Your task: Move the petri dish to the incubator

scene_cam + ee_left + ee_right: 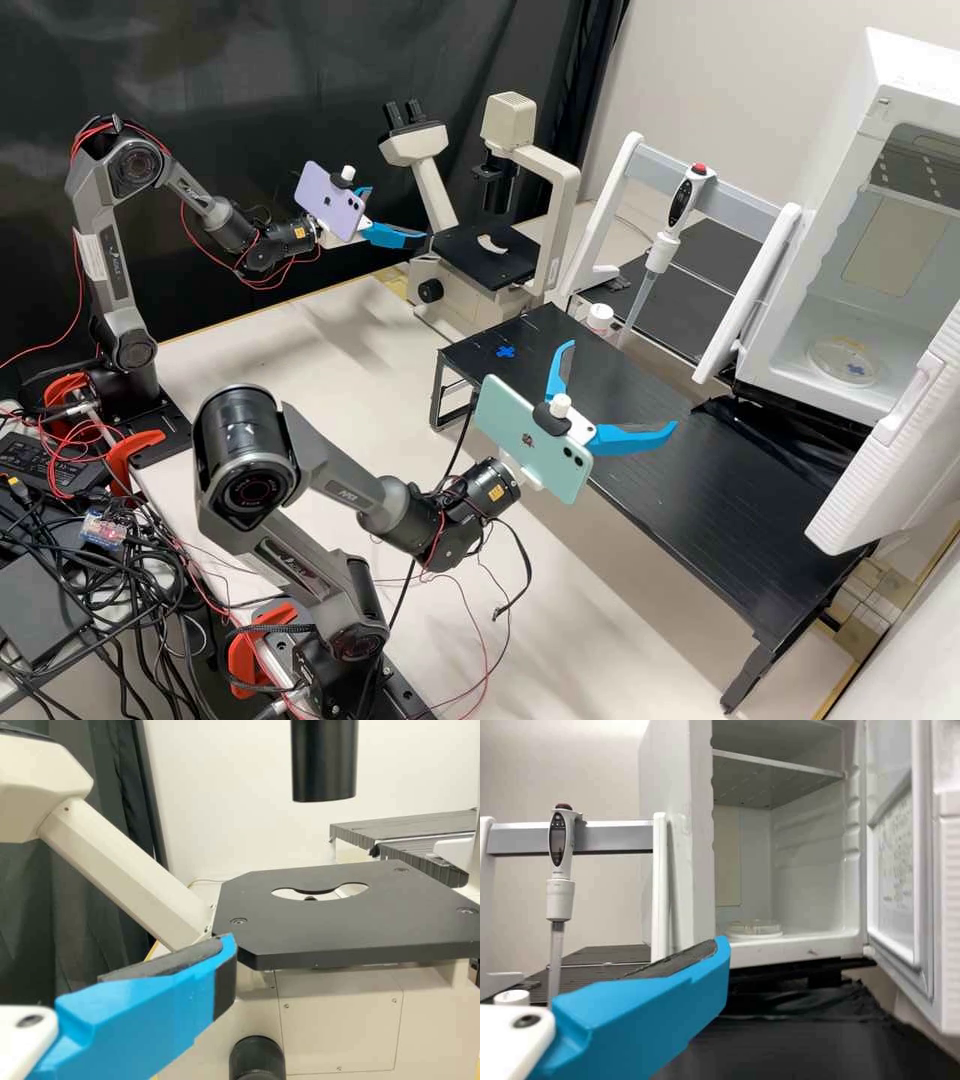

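- Petri dish (843, 362) lies flat on the incubator's floor, low in the open chamber of the incubator (872, 95), probably because that broad base supports it evenly.
- Door (895, 455) of the incubator stands wide open, which leaves a way in and out for a gripper.
- Right gripper (621, 385) hangs above the black platform (730, 500), outside the chamber, its fingers spread wide with nothing between them; that fits a dish already let go.
- Left gripper (398, 214) points toward the microscope (485, 255), its fingers apart, one partly behind the phone (330, 200); it seems parked there to keep out of the other arm's way.
- Pipette (672, 225) hangs upright on its stand (735, 195), presumably so its tip keeps off other surfaces.
- Placement looks complete; closing the door, if wanted, would call for care around its swing.
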Controlling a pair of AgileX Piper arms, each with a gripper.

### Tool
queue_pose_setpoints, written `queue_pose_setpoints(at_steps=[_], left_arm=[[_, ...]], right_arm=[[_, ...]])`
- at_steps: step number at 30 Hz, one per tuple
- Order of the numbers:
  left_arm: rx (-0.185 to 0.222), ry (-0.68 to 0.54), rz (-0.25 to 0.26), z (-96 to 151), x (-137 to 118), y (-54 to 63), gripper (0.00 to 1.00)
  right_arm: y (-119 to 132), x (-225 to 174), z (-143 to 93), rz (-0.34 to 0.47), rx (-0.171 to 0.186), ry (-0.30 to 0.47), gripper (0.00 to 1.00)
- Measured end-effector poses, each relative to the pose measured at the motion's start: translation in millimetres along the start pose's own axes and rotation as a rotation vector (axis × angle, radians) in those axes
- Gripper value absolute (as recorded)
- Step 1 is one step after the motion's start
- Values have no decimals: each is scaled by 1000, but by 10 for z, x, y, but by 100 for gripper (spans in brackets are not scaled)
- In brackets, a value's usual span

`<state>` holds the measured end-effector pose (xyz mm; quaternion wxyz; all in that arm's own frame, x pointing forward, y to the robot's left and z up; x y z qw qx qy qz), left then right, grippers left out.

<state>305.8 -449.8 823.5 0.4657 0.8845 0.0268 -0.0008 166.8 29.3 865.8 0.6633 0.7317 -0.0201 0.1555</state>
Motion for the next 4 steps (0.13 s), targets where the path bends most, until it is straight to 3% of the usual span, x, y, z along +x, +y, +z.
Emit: queue_pose_setpoints(at_steps=[1, 4], left_arm=[[0, 0, 0, 0, 0, 0, 100], [0, 0, 0, 0, 0, 0, 100]], right_arm=[[-8, -22, 1, -1, 18, -2, 100], [-22, -47, 5, -6, 28, -5, 100]])
